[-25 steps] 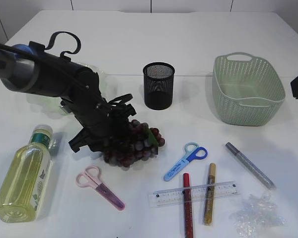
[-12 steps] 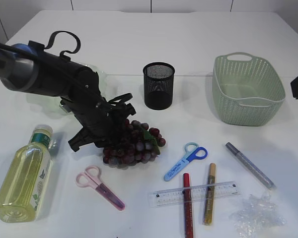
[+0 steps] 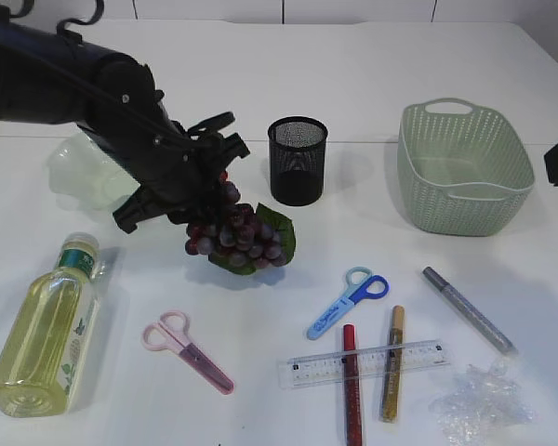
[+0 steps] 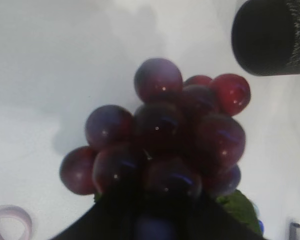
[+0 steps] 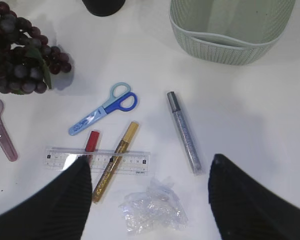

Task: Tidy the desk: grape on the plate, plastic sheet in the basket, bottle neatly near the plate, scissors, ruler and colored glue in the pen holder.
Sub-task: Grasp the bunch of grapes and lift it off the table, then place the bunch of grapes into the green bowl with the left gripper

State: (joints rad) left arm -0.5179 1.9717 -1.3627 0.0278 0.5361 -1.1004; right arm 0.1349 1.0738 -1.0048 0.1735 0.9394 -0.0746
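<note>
The left end effector (image 3: 203,186) is clenched on the grapes (image 3: 237,236), bunch hanging above the table (image 3: 260,84). The right end effector (image 5: 149,192) hangs spread wide at the right side of the table.

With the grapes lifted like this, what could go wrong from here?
1. The left gripper holds the grapes only near the top; the bunch hangs free, so it could slip or shed grapes on the way to the plate.
2. The pen holder stands close beside the bunch; a swing might knock it over.
</note>
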